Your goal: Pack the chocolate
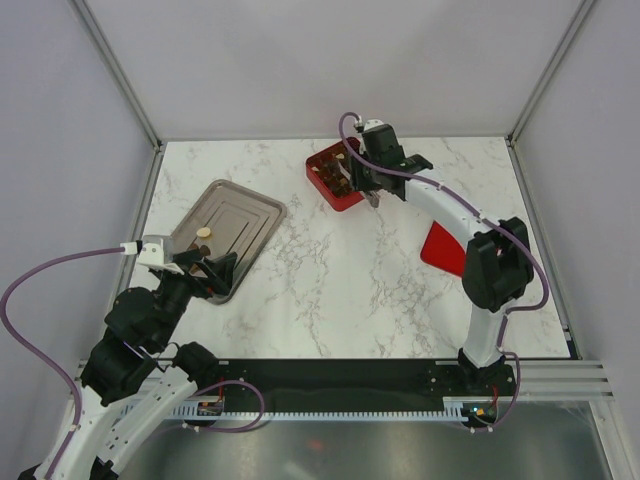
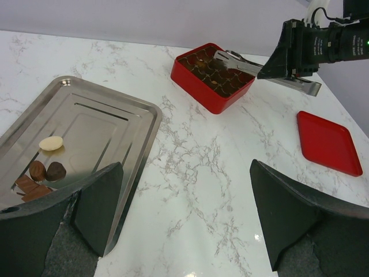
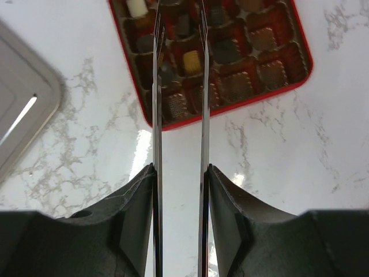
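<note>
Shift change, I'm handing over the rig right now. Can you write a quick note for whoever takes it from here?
The left claw is open and empty, at the steel tray.
The right claw is shut on the tongs, tips over the red box; whether they hold a piece, I cannot tell.
Done: many box compartments are filled.
Left: a cream piece, two dark round pieces and some flat brown ones lie on the tray. The red lid lies aside on the table.
</note>
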Robot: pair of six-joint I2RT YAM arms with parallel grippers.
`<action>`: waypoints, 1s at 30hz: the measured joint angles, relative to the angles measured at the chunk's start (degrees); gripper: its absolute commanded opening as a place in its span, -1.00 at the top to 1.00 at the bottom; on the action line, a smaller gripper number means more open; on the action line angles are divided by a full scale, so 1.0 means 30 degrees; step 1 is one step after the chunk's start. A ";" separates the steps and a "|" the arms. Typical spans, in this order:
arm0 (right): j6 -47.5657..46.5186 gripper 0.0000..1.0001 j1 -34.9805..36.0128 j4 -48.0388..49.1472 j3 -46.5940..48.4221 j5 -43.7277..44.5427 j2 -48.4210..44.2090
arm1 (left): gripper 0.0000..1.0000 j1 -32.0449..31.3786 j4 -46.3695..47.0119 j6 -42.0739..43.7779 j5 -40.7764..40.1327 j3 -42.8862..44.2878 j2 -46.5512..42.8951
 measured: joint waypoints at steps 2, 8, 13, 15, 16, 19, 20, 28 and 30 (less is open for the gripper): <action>-0.0029 0.04 0.0743 0.0095 0.0444 -0.0066 0.0000 | -0.99 0.0000 0.0000 0.0007 0.0000 -0.0015 0.0000; -0.0291 0.05 0.4058 0.0525 0.2047 -0.0860 0.0590 | -0.99 0.0000 0.0000 0.0029 -0.0007 -0.0029 0.0000; -0.0590 0.05 0.6266 0.1311 0.3759 -0.2033 0.2499 | -0.99 0.0000 0.0000 0.0029 -0.0007 -0.0029 -0.0051; -0.0801 0.05 0.6878 0.1530 0.4080 -0.2390 0.3366 | -0.99 0.0000 0.0000 0.0029 0.0000 -0.0029 -0.0058; -0.0933 0.05 0.7140 0.1617 0.4153 -0.2623 0.3759 | -0.99 0.0000 0.0000 0.0036 0.0000 -0.0029 -0.0073; -0.1399 0.03 0.7752 0.1872 0.4182 -0.3395 0.4860 | -0.99 0.0000 0.0000 0.0036 -0.0007 -0.0029 -0.0182; -0.1552 0.02 0.7919 0.1865 0.4182 -0.3628 0.5151 | -0.99 0.0000 0.0000 0.0036 0.0000 -0.0029 -0.0226; -0.2514 -0.02 0.8932 0.2033 0.4692 -0.4779 0.6550 | -0.99 0.0000 0.0007 0.0036 0.0000 -0.0029 -0.0299; -0.2601 -0.03 0.9092 0.2193 0.5144 -0.4794 0.6958 | -0.99 0.0000 0.0007 0.0036 0.0000 -0.0029 -0.0321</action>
